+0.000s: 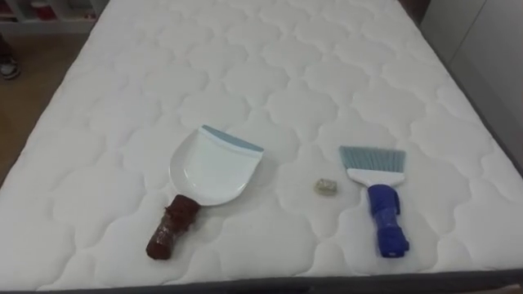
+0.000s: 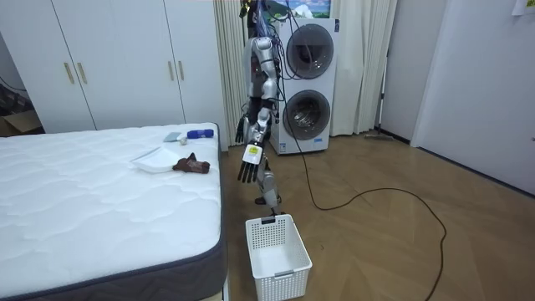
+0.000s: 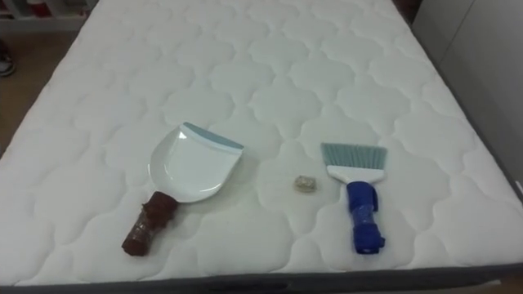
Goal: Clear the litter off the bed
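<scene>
On the white quilted mattress (image 1: 245, 65) lie three things near its close edge. A white dustpan (image 1: 214, 167) with a blue-grey lip and a brown handle (image 1: 172, 224) sits to the left. A blue hand brush (image 1: 377, 188) with grey bristles lies to the right. Between them rests a small pale scrap (image 1: 324, 187). In the room view I stand at the bed's side, facing it, arms hanging. My left hand (image 2: 249, 170) and right hand (image 2: 241, 130) hang with straight fingers, holding nothing.
A white plastic basket (image 2: 276, 251) stands on the wood floor beside the bed's corner, near my feet. Stacked washing machines (image 2: 311, 84) are behind me. White wardrobes run along the mattress's right side.
</scene>
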{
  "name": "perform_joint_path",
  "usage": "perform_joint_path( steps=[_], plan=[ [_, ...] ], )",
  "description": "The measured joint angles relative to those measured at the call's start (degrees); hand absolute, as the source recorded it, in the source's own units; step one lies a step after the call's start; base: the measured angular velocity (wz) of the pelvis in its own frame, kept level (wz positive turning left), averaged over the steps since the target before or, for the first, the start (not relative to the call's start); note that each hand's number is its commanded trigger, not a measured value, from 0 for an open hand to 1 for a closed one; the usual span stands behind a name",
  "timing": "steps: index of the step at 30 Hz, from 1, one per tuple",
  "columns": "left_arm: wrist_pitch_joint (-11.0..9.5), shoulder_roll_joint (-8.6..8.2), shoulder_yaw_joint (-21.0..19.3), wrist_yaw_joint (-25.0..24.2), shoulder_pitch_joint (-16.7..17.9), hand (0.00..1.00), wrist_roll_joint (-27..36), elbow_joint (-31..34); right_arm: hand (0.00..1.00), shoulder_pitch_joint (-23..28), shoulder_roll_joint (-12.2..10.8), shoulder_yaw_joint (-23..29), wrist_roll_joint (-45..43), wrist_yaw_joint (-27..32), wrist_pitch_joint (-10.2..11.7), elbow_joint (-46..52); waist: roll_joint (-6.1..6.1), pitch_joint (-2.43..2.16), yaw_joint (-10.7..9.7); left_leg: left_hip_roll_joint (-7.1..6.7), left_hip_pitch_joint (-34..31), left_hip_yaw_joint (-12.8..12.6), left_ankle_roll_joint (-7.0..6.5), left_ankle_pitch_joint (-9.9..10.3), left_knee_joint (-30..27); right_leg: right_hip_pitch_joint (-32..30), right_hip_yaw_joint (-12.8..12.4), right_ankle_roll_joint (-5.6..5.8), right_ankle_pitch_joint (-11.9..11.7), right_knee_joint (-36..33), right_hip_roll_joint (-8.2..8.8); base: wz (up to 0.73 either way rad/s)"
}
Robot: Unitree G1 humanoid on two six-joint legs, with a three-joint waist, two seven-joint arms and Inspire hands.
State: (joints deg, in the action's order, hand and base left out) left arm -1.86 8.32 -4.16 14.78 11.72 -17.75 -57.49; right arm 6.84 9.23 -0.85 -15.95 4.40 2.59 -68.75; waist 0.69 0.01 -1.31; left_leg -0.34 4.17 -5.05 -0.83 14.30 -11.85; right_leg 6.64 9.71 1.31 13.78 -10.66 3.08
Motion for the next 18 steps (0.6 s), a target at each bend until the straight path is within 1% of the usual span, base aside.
perform_joint_path(
  steps=[1,2,3,4,5,6,7,10,14,16,18],
  plan=[
    [-0.6,0.05,-0.3,1.1,0.0,0.00,0.0,1.5,0.00,0.0,0.0,0.1,-0.3,0.3,0.6,0.0,-0.04,-0.02,-0.1,-0.01,-0.2,0.1,0.00,0.0,0.0,-0.1,0.1,0.00,0.0,0.0,0.00,0.00],
    [-1.2,0.06,-0.3,2.3,0.0,0.00,-0.1,3.8,0.00,0.0,0.0,0.2,-0.1,0.8,1.2,0.0,0.13,-0.18,0.0,-0.03,-0.4,0.1,0.01,0.0,0.0,-0.1,0.0,0.00,0.0,0.0,0.02,0.00],
    [-1.6,0.07,-0.3,2.9,-0.1,0.00,-0.2,4.9,0.00,-0.1,0.0,0.2,0.0,0.8,1.5,0.0,0.10,-0.15,0.0,-0.05,-0.5,0.1,0.00,0.0,-0.1,-0.2,0.1,0.00,0.0,0.0,0.04,0.00],
    [-2.8,0.12,-0.2,3.8,-0.4,0.00,-0.4,6.6,0.00,-0.1,0.0,0.3,0.3,0.8,2.0,0.0,0.02,-0.07,0.0,-0.09,-0.5,0.1,-0.01,0.0,-0.2,-0.3,0.0,0.00,0.0,0.0,0.08,0.00],
    [-4.3,0.22,-0.1,4.8,-1.0,0.00,-0.3,7.2,0.00,-0.1,0.0,0.4,0.3,0.8,2.5,0.0,0.01,-0.04,0.1,-0.13,-0.4,0.1,-0.02,0.0,-0.2,-0.3,0.0,0.00,0.0,0.0,0.12,0.00],
    [-5.0,0.24,-0.1,5.3,-1.2,0.00,-0.2,7.2,0.00,-0.1,0.1,0.4,0.5,0.8,2.7,0.0,0.10,0.01,0.1,-0.13,-0.3,0.2,-0.02,0.0,-0.2,-0.3,0.0,0.00,0.0,0.0,0.12,0.00],
    [-5.9,0.21,-0.1,6.1,-1.8,0.00,0.1,7.5,0.00,-0.1,0.1,0.4,1.8,0.7,3.1,0.0,-0.09,-0.05,0.2,-0.12,-0.2,0.0,-0.02,0.0,-0.2,-0.3,-0.1,0.00,0.0,0.1,0.12,-0.07],
    [-7.9,0.21,-0.1,7.6,-2.2,0.00,0.2,8.1,0.00,-0.1,0.2,0.4,4.7,0.4,4.0,-0.1,0.16,0.10,0.1,-0.01,0.3,-0.4,-0.02,0.0,0.2,-0.3,-0.2,0.00,0.0,0.1,0.05,-0.08],
    [-8.9,0.20,-0.1,8.2,-2.2,0.00,0.1,8.9,0.00,0.0,0.1,1.0,4.7,-0.4,5.0,0.0,0.34,0.09,0.0,0.00,0.3,-0.5,-0.02,0.0,0.2,-0.3,-0.3,0.00,0.0,0.1,0.04,-0.02],
    [-9.2,0.23,0.3,8.4,-2.3,0.00,0.2,12.0,0.00,-0.1,0.2,1.0,4.6,-0.7,5.2,0.0,0.32,0.07,0.0,-0.02,0.0,-0.3,-0.02,0.0,0.0,-0.4,0.1,0.00,0.0,0.1,0.08,0.07],
    [-10.2,0.30,1.3,8.4,-2.7,0.00,0.2,13.8,0.00,-0.4,0.2,1.0,4.7,-0.9,5.2,-0.1,0.12,0.08,0.0,-0.03,0.0,-0.2,-0.02,0.0,0.0,-0.2,0.2,0.01,0.0,0.1,0.11,0.07]
  ],
)
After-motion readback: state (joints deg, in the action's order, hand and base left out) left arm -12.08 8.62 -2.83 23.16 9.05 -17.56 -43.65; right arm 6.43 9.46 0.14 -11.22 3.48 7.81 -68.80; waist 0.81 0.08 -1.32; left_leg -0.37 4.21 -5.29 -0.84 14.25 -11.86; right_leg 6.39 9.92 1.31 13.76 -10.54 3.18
